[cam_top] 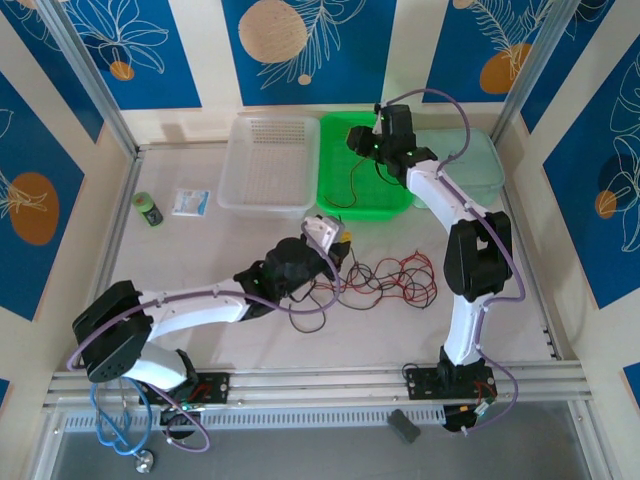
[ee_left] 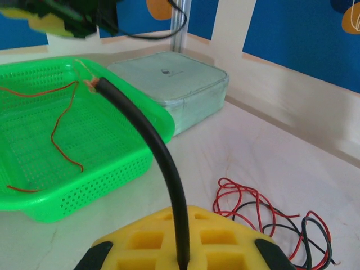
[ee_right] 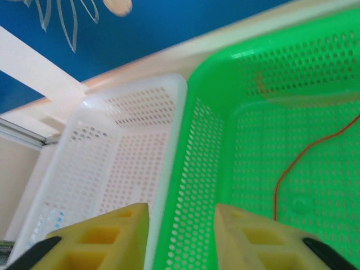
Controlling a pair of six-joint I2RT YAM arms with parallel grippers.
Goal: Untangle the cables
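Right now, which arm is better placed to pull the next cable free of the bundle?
Probably left: the left fingers clamp a black cable beside the bundle; the right fingers stand open over the green basket.

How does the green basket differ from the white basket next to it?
Colour: the green basket is bright green, the white basket translucent white. Contents: the green basket holds a thin red wire; the white basket shows none. Both are perforated rectangular baskets, side by side.
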